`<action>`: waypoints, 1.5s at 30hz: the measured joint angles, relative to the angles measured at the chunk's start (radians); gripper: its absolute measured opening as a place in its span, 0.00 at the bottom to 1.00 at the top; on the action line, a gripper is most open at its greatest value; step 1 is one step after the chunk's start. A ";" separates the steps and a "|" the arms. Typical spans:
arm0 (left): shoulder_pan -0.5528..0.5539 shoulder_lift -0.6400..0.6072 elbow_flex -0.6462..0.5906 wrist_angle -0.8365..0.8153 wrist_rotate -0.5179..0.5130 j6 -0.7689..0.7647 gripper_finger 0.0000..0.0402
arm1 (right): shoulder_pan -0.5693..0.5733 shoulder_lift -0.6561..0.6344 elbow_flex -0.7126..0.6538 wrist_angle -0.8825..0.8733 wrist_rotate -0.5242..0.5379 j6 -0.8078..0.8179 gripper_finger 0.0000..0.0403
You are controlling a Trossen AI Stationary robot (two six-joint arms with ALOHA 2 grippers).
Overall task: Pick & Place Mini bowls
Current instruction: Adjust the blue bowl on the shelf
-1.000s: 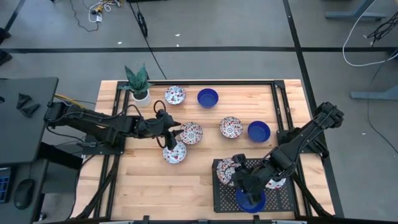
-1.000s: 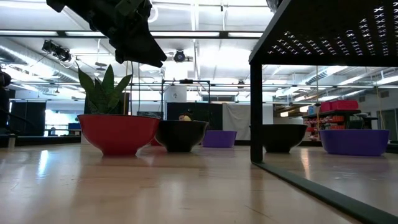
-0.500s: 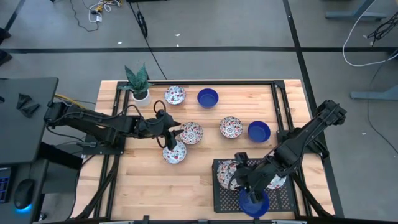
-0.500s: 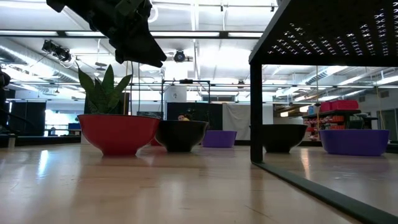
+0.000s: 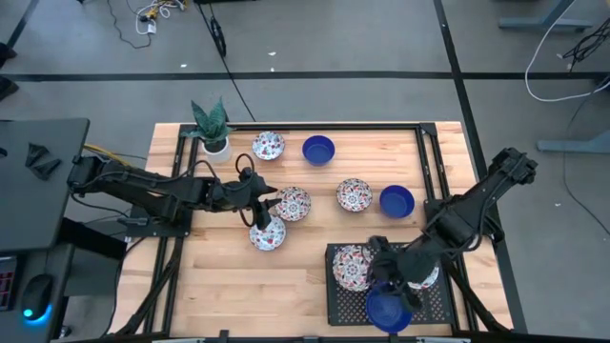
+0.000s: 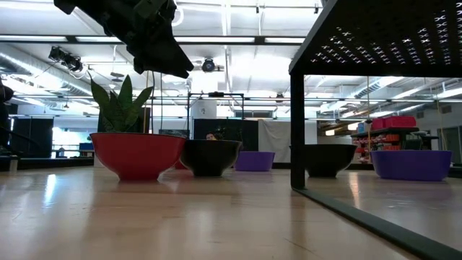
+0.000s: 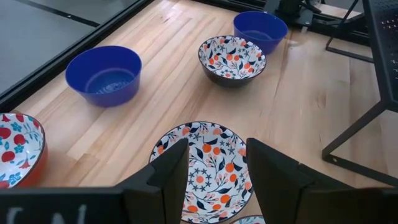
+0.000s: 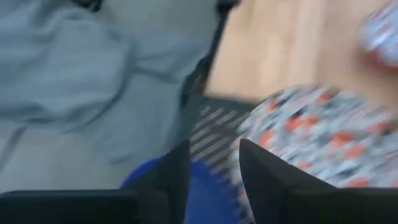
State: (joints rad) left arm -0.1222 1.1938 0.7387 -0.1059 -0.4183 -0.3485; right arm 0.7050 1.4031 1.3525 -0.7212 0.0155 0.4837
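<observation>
- High view: my right gripper sits over the black rack at the desk's near right corner, just above a blue bowl at the rack's front edge, with patterned bowls beside it. I can't tell whether it holds the bowl. The left gripper waits mid-desk between two patterned bowls.
- Low view: only the left arm overhead; bowls stand on the desk.
- Left wrist view: fingers part open, empty, over a patterned bowl.
- Right wrist view: fingers part open; the blue bowl lies between them; contact unclear.
</observation>
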 joint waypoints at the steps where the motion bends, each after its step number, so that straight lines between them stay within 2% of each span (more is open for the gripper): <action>1: 0.000 0.000 0.000 0.000 0.000 0.000 0.41 | 0.011 0.004 0.000 -0.007 -0.021 0.038 0.32; 9: 0.000 0.000 0.000 -0.001 0.000 0.002 0.41 | 0.086 0.050 0.000 -0.057 -0.053 0.359 0.17; 17: 0.000 0.000 0.000 -0.002 -0.015 0.020 0.41 | 0.149 0.083 0.000 -0.058 -0.121 0.562 0.01; 26: 0.000 0.000 0.000 -0.002 -0.034 0.042 0.41 | 0.178 0.083 0.000 -0.194 -0.103 0.740 0.01; 31: 0.000 0.000 0.000 -0.002 -0.034 0.047 0.41 | 0.177 0.083 0.000 -0.209 -0.111 0.760 0.01; 38: 0.000 0.000 0.000 -0.003 -0.034 0.048 0.41 | 0.186 0.083 -0.001 -0.326 -0.166 0.826 0.01; 45: 0.000 0.000 0.000 -0.003 -0.034 0.048 0.41 | 0.186 0.083 -0.001 -0.349 -0.160 0.787 0.01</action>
State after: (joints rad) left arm -0.1222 1.1938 0.7387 -0.1089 -0.4522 -0.3004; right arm 0.8909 1.4857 1.3518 -1.0702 -0.1443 1.2707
